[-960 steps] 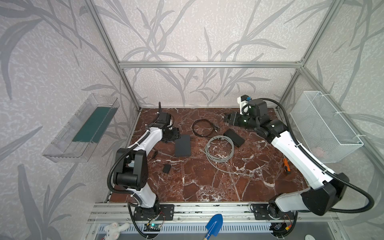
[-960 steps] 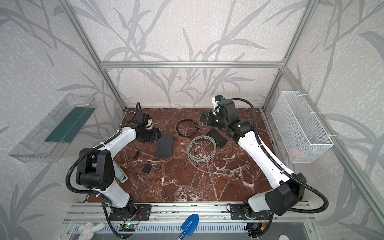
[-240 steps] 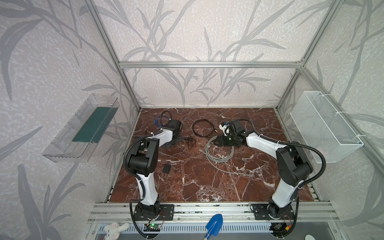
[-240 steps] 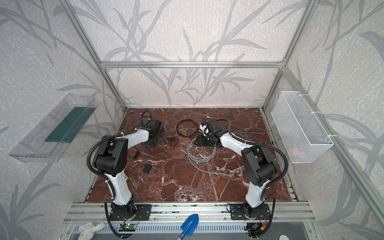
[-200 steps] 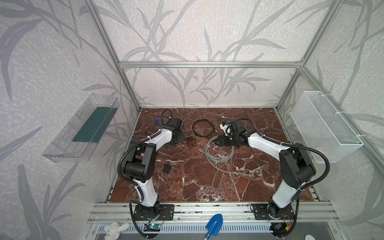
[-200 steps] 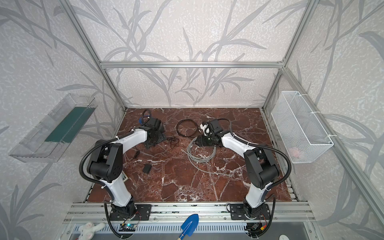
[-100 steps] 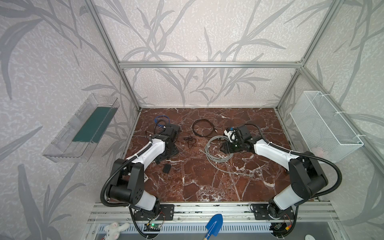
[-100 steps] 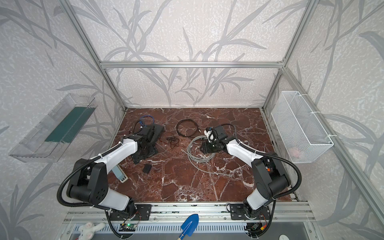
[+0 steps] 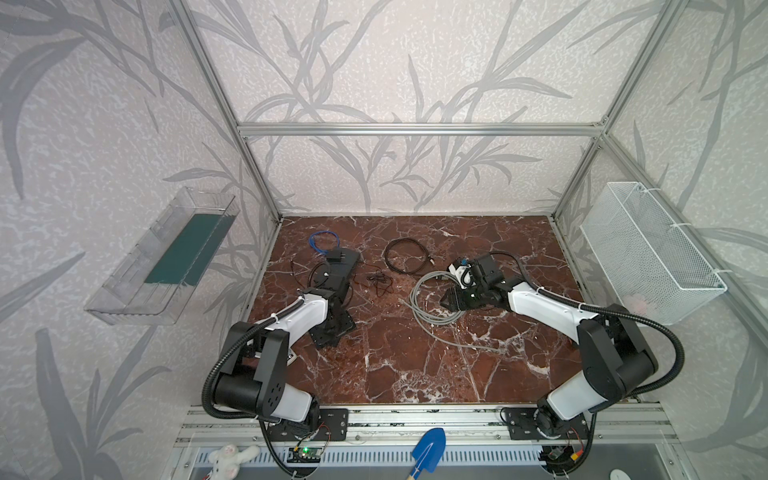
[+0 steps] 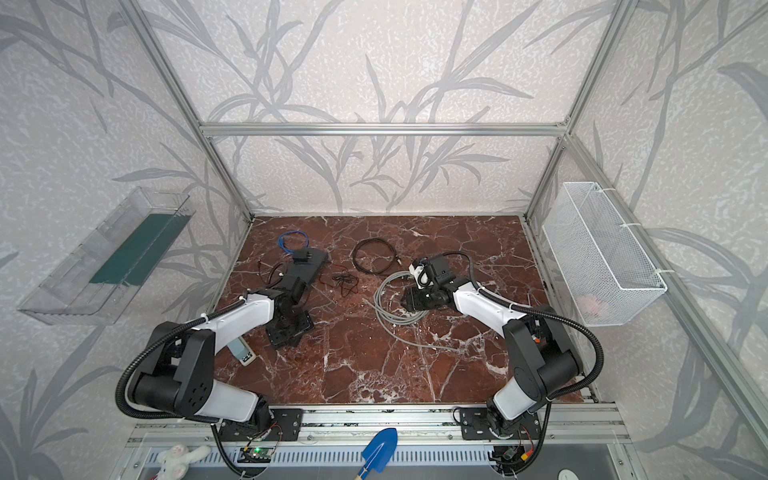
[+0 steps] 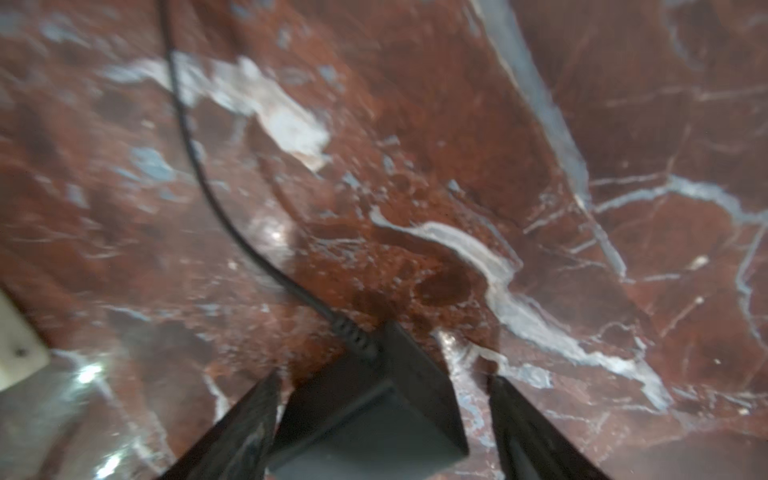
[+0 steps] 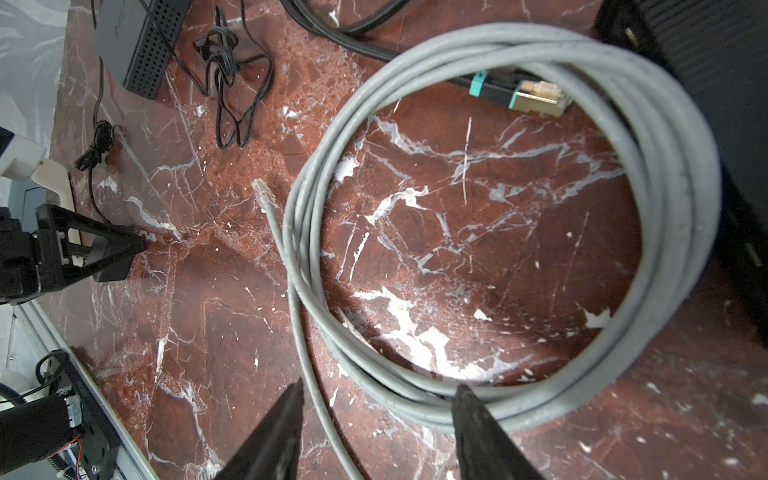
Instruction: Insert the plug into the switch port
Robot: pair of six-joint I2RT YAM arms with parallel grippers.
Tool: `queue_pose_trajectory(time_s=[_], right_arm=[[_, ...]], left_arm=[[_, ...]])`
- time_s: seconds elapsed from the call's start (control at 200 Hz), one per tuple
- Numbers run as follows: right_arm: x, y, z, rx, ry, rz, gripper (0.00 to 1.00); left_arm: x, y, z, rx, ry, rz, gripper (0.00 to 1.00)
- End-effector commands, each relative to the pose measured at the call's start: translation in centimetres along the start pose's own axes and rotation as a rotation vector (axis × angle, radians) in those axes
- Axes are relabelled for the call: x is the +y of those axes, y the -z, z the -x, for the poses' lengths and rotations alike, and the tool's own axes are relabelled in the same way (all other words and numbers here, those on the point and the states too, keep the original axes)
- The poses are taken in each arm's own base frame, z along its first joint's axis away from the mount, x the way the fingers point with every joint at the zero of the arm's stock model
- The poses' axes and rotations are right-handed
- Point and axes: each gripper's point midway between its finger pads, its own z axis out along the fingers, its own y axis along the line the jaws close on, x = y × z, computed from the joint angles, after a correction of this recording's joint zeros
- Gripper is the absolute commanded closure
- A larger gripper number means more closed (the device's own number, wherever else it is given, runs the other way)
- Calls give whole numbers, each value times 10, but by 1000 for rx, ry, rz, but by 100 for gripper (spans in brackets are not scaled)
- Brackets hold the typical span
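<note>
The right gripper (image 12: 378, 386) is spread wide over the coiled grey cable (image 12: 665, 208), pinching nothing. The cable's small clear plastic plug (image 12: 264, 195) lies ahead of it, toward the left gripper (image 11: 384, 377), pointing away. The black oblong box switch (image 12: 706, 62) sits beside the coil, so the right arm is nearer. The left gripper is spread around a small black adapter (image 11: 374, 415). I can read no writing.

Clear plug (image 12: 264, 195) flat on marble (image 12: 457, 232); black switch (image 12: 690, 58) beside grey coil (image 12: 681, 174).
</note>
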Motion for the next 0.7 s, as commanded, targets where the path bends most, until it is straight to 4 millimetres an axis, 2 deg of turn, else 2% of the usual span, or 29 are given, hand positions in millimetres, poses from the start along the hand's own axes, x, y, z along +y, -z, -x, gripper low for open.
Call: queue_pose_trajectory(time_s=[0.0, 0.22, 0.4, 0.48, 0.535, 0.575, 0.695], right_arm=[[-4, 14, 10, -36, -6, -24, 43], [-47, 39, 26, -88, -118, -80, 44], [-55, 50, 34, -98, -100, -103, 44], [-54, 48, 34, -89, -98, -93, 44], [-53, 46, 34, -88, -106, -84, 45], [-52, 45, 35, -94, -111, -76, 45], [-47, 45, 38, -106, -104, -66, 45]], left_arm=[[-28, 3, -12, 26, -54, -105, 24], [-70, 2, -65, 101, -179, -138, 29], [-100, 19, -72, 117, -297, -183, 31], [-108, 28, -76, 152, -346, -201, 26], [-106, 35, -72, 145, -373, -182, 24], [-99, 42, -63, 111, -377, -147, 22], [-71, 63, -19, 17, -266, -100, 18]])
